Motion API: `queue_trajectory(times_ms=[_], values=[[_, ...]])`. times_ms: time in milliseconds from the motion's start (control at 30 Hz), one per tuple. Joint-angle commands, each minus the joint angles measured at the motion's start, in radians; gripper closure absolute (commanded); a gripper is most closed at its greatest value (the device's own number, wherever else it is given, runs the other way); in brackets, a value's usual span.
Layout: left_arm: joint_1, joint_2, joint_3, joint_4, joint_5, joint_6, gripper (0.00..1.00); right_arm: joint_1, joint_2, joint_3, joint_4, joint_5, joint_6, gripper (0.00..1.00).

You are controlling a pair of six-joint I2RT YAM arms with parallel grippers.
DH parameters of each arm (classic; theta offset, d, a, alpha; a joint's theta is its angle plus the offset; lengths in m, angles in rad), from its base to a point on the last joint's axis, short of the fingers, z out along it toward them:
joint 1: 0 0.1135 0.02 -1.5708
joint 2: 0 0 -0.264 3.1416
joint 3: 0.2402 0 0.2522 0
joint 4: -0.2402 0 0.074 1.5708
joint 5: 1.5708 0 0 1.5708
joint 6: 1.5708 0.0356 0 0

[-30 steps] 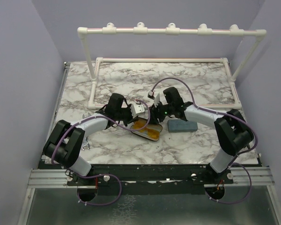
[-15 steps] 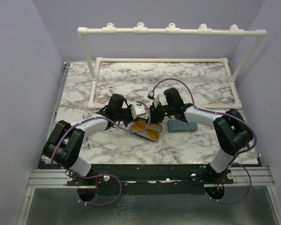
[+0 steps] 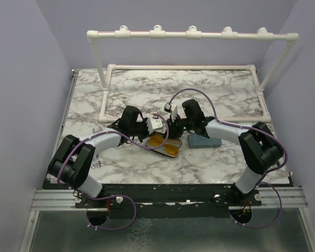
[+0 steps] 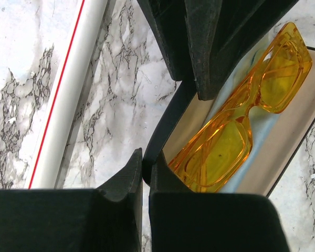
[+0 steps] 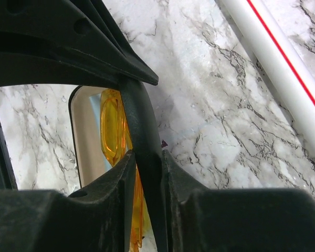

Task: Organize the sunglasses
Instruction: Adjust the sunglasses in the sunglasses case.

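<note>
The right tool (image 5: 146,157) is slightly open around the black rim of the case (image 5: 139,115), which runs straight between its fingertips. The left tool (image 4: 146,155) is closed, its tips at the same rim lower down; whether it actually pinches the rim I cannot tell.

Inside the open case lies the yellow pair (image 4: 220,152), folded flat on the pale lining. The case sits on the bench (image 3: 199,94) between the two arms, with the grey case (image 3: 203,140) shut just to its right. The dark pair is not in view.

This looks like the closing step: the yellow pair is stowed and both tools are at the case's edge. Next, the lid likely has to come over squarely without catching the frame, while the base is kept from sliding.

No brand, label or writing can be read; the only marking is a red line along the white pipe (image 4: 68,100).
</note>
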Motion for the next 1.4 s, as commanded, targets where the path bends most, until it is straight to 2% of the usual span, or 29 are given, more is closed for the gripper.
queue_trajectory(times_ms=[0, 67, 200, 400, 600, 867, 1100, 1367], values=[[-0.011, 0.002, -0.022, -0.020, -0.044, 0.057, 1.00, 0.017, 0.011, -0.001, -0.006, 0.052, -0.027, 0.70], [-0.011, 0.001, -0.023, -0.020, -0.044, 0.059, 1.00, 0.019, 0.013, -0.006, -0.002, 0.059, -0.041, 0.67], [-0.011, 0.000, -0.023, -0.020, -0.044, 0.058, 1.00, 0.020, 0.022, -0.005, -0.006, 0.064, -0.050, 0.68], [-0.011, 0.003, -0.021, -0.020, -0.044, 0.057, 1.00, 0.020, -0.008, -0.017, 0.011, 0.046, -0.043, 0.91], [-0.011, 0.012, 0.009, -0.004, -0.045, -0.029, 1.00, 0.032, -0.078, -0.066, 0.030, 0.128, -0.080, 0.99], [-0.011, 0.023, 0.009, 0.031, -0.077, -0.040, 0.87, 0.066, -0.125, -0.084, 0.028, 0.263, -0.146, 0.99], [0.003, 0.018, 0.037, 0.034, -0.077, -0.078, 0.71, 0.087, -0.132, -0.092, 0.027, 0.370, -0.160, 0.99], [0.029, 0.014, 0.054, 0.040, -0.051, -0.125, 0.69, 0.132, -0.147, -0.077, 0.006, 0.451, -0.190, 0.99]])
